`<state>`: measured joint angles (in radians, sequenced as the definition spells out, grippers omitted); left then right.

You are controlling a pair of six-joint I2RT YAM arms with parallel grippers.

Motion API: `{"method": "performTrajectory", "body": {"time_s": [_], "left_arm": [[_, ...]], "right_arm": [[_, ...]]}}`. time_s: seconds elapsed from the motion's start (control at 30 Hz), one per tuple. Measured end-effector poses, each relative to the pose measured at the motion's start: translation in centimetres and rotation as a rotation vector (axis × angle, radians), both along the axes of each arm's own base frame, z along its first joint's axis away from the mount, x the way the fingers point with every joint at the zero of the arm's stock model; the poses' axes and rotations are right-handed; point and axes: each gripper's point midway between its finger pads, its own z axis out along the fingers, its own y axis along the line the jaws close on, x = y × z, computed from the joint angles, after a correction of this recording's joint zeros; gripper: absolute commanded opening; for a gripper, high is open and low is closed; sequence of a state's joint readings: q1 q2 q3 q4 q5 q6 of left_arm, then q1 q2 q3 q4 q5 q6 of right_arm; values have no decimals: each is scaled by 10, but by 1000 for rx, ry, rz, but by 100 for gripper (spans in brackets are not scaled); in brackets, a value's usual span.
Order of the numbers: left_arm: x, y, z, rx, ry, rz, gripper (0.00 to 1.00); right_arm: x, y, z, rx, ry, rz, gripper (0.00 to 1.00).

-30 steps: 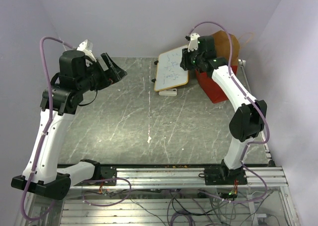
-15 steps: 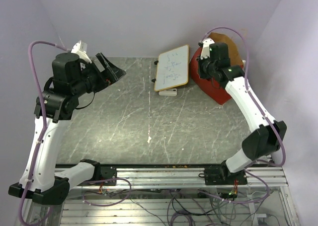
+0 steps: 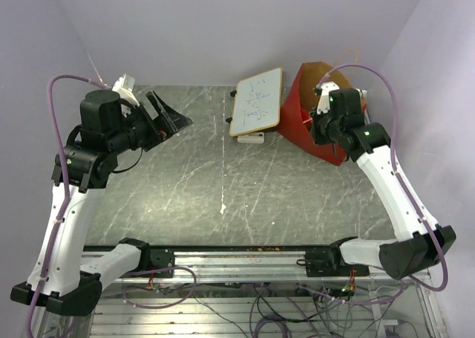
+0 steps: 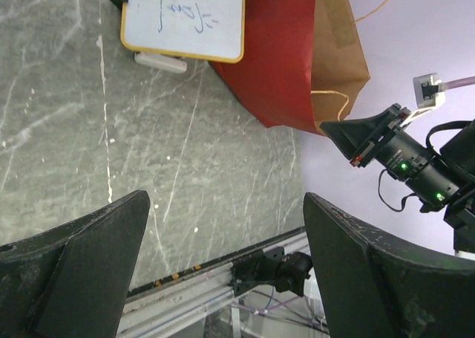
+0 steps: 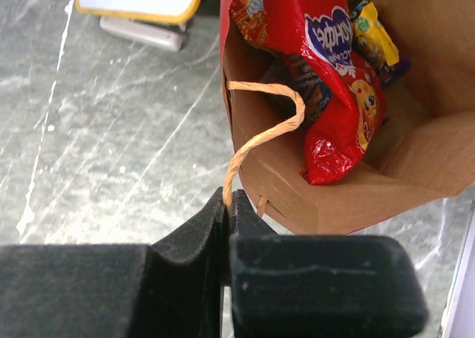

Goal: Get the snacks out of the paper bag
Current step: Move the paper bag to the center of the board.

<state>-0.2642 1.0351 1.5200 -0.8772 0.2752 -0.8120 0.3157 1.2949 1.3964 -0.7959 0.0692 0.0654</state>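
Note:
The paper bag point(image 3: 300, 119), red outside and brown inside, stands tilted at the table's back right, its mouth open. In the right wrist view a red crinkly snack packet point(image 5: 319, 48), a yellow bar point(image 5: 375, 33) and a dark wrapper point(image 5: 297, 78) lie inside the bag point(image 5: 371, 197). My right gripper point(image 5: 227, 197) is shut on the bag's twisted paper handle point(image 5: 271, 134), just outside the rim. It sits at the bag's near side point(image 3: 318, 124). My left gripper point(image 3: 172, 115) hangs open and holds nothing, high over the table's left half point(image 4: 226, 204), far from the bag point(image 4: 282, 63).
A small whiteboard point(image 3: 257, 102) with a yellow frame leans on its stand just left of the bag point(image 4: 184, 15). The purple back and side walls stand close behind the bag. An aluminium rail point(image 3: 245, 260) runs along the near edge.
My right gripper moved from the bag's top down to its near side and shut on the handle. The bag tipped and its mouth opened. The left arm shifted slightly.

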Motion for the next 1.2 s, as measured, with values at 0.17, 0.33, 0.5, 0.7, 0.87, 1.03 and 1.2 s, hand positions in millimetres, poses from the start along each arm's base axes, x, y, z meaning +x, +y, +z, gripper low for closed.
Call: {"method": "performTrajectory", "body": {"time_s": [0.17, 0.33, 0.5, 0.7, 0.87, 1.03, 1.2], "left_arm": [[-6, -5, -11, -11, 40, -34, 95], [-9, -9, -11, -19, 46, -64, 95], [-8, -13, -19, -12, 81, -91, 95], [-17, -16, -25, -28, 93, -119, 95], [-27, -16, -33, -44, 116, -126, 95], [-27, -18, -35, -47, 126, -131, 95], [-27, -21, -33, -75, 127, -142, 95]], "right_arm": [[-31, -3, 1, 30, 51, 3, 0], [-59, 0, 3, 93, 88, 12, 0], [-90, 20, 5, 195, 132, 92, 0], [-126, 79, 5, 277, 208, 304, 0], [-139, 122, 1, 328, 268, 398, 0], [-130, 147, 6, 404, 267, 406, 27], [-116, 154, 24, 435, 220, 368, 59]]}}
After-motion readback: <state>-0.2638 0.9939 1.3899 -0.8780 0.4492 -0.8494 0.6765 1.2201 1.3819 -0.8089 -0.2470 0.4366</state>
